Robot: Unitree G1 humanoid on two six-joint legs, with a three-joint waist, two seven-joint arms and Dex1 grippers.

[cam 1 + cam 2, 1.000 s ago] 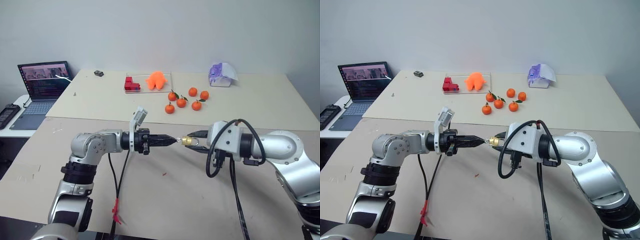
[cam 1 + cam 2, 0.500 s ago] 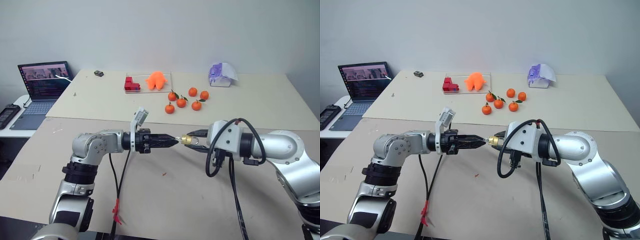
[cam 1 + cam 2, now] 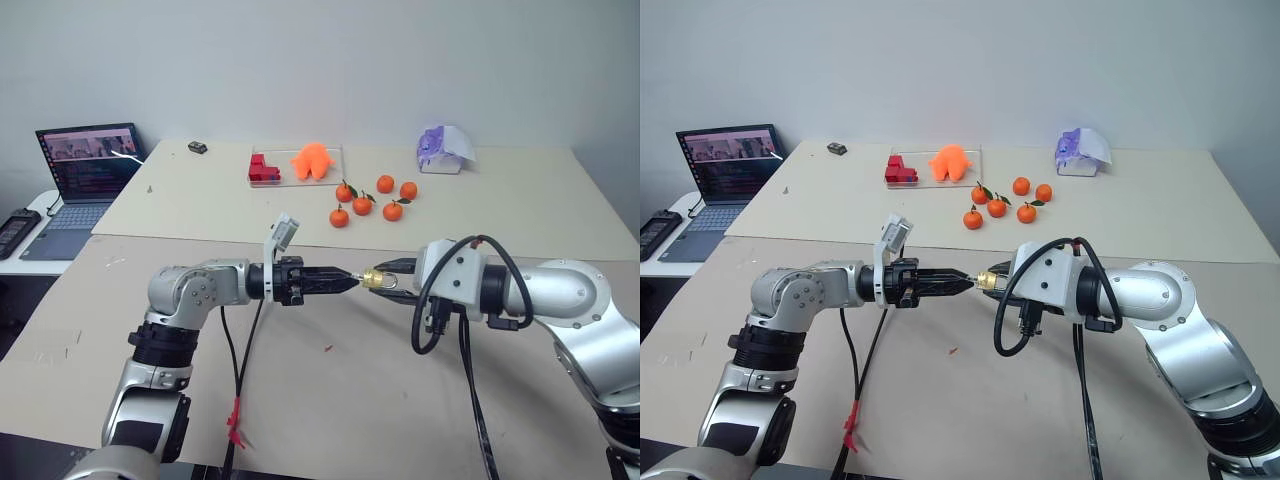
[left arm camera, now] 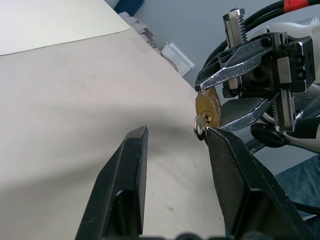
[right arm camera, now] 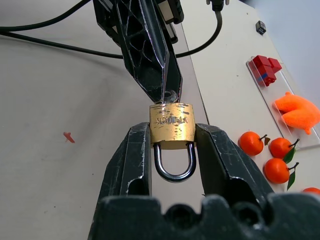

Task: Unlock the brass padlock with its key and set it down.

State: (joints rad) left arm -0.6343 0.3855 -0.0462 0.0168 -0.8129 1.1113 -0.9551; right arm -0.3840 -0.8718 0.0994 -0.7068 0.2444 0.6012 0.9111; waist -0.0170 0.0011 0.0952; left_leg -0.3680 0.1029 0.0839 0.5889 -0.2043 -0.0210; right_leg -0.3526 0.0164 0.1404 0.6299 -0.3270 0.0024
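Right wrist view: right fingers [image 5: 172, 145] pinch the padlock [image 5: 172, 127] mid-air, shackle still seated | key [image 4: 202, 122] sits in its keyhole | left fingers [image 4: 175, 145] parted, one touching the key, not gripping | step: unlocking | next, I'd guess: re-pinch key and twist

Beige table [image 3: 520, 200] — tangerines [image 3: 375, 200], clear tray [image 3: 300, 165]; laptop [image 3: 85, 185] on a white table to the left.
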